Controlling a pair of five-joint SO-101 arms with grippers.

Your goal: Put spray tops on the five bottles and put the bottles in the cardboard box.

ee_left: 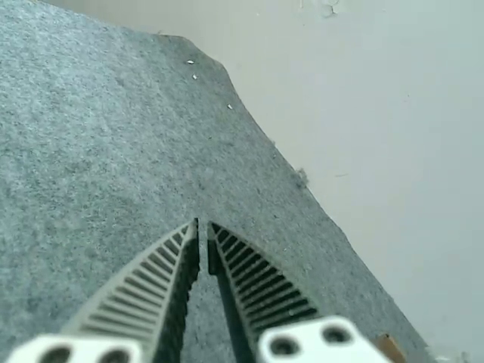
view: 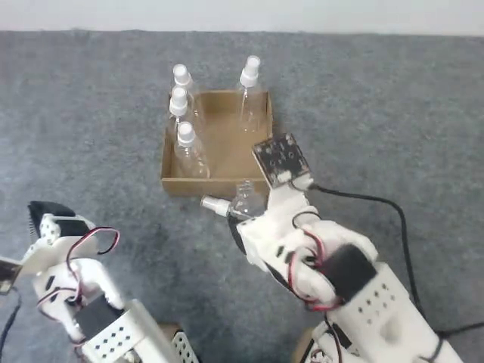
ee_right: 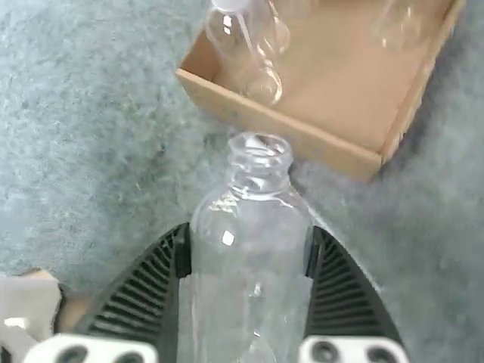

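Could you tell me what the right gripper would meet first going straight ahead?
Probably the near wall of the cardboard box, just past the open neck of the bottle it holds.

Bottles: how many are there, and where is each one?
5. Three capped bottles stand along the cardboard box's left side, a fourth capped bottle in its far right corner; an uncapped bottle is held by the right gripper just outside the box. None seems hidden.
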